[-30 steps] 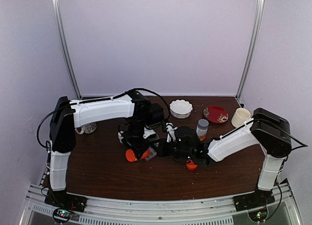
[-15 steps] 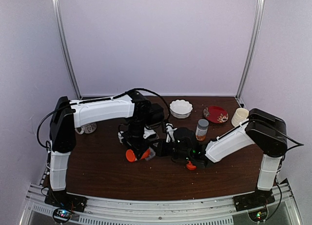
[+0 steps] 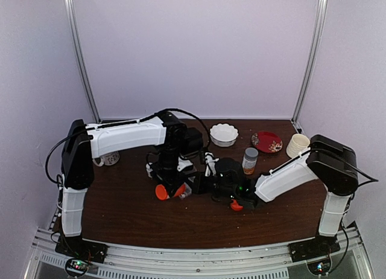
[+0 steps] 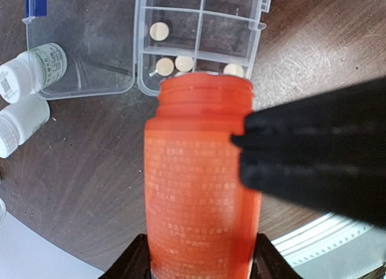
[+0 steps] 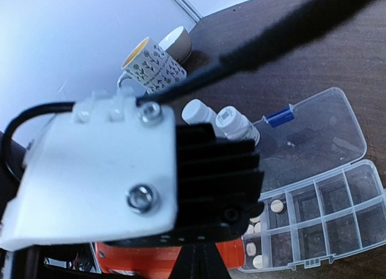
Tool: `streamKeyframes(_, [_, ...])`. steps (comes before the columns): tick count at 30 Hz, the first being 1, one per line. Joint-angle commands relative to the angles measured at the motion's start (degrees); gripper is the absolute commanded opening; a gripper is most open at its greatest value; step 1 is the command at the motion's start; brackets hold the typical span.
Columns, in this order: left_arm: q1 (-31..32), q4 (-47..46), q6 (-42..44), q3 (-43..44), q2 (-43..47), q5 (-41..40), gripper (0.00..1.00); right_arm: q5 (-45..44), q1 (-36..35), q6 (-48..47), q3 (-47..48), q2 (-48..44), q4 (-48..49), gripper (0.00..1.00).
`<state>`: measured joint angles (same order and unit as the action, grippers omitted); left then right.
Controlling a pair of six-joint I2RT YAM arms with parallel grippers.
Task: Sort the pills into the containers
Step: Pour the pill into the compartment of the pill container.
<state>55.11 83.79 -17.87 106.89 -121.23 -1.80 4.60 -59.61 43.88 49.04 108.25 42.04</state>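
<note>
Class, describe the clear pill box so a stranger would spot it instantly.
On the brown table, look just beyond the mouth of the orange bottle in the left hand. There lies the pill box, lid open; unlike the two white bottles beside it, it is clear, with gridded compartments holding round pale pills.

Organizer box [image 4: 199, 25] at table [image 3: 120, 212] centre; lid [image 4: 84, 49] open flat beside it. Pills [image 4: 160, 30] in compartments nearest bottle mouth. Large bottle [image 4: 202, 188] mouth at box edge. Two small bottles [image 4: 36, 64] just beside lid. Back right: bowl [image 3: 224, 134], plate [image 3: 266, 141], cup [image 3: 297, 145]; jar [image 3: 249, 160] before them. Mug [image 3: 108, 159] far left.
</note>
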Motion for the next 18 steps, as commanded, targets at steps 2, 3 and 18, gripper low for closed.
streamKeyframes(2, [-0.2,0.2,0.7,1.9,1.0,-0.7,0.00,0.2,-0.2,0.6,0.9,0.7,1.9,0.00])
streamKeyframes(3, [-0.2,0.2,0.6,2.0,0.9,-0.7,0.00,1.1,-0.5,1.2,1.3,2.1,2.5,0.00])
streamKeyframes(18, [-0.2,0.2,0.7,2.0,0.9,-0.7,0.00,-1.5,-0.2,-0.9,0.0,-2.7,-0.4,0.00])
